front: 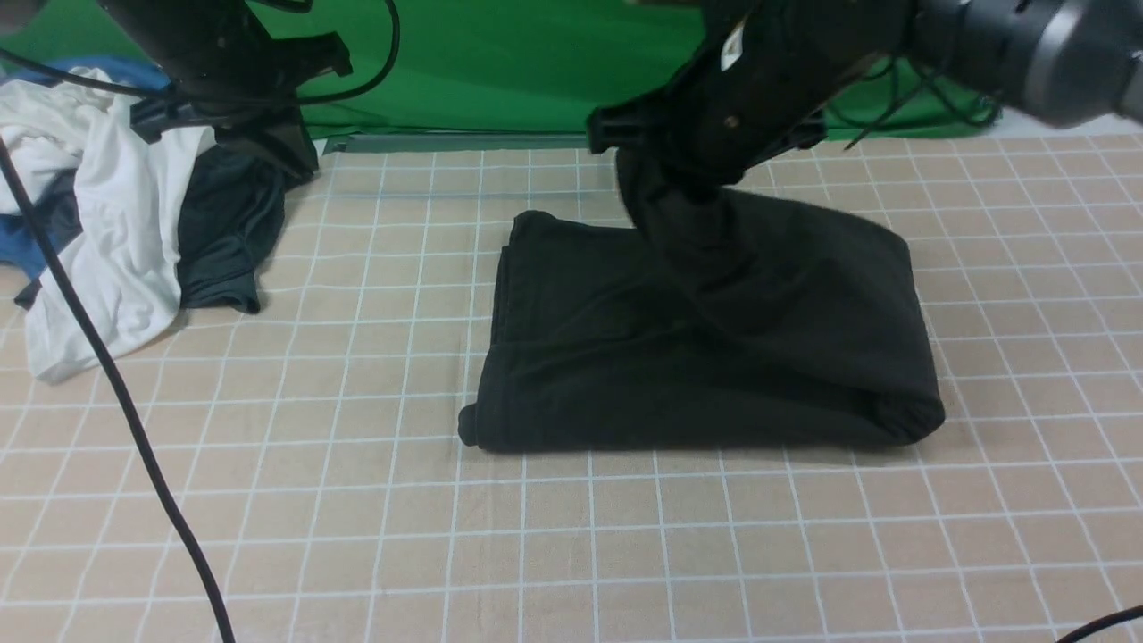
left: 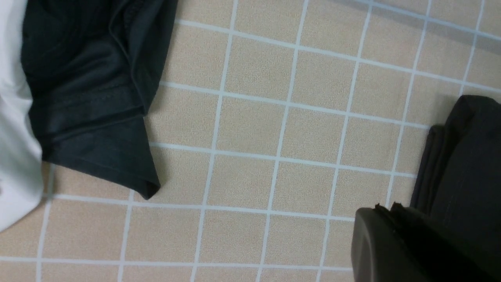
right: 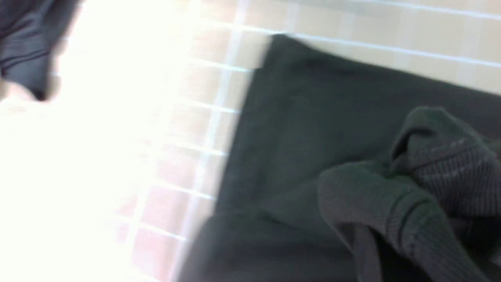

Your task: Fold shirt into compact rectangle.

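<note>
Front view: right gripper (front: 665, 174) pinching shirt (front: 696, 357)

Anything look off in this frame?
Yes: the shirt is pinched by the right gripper and tents upward instead of lying flat; its near right corner bulges.

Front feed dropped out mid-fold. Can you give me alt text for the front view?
A black shirt, folded into a rough rectangle, lies on the gridded table while the right pincer holds part of it up in a peak. A heap of white and dark clothes sits far left.
</note>
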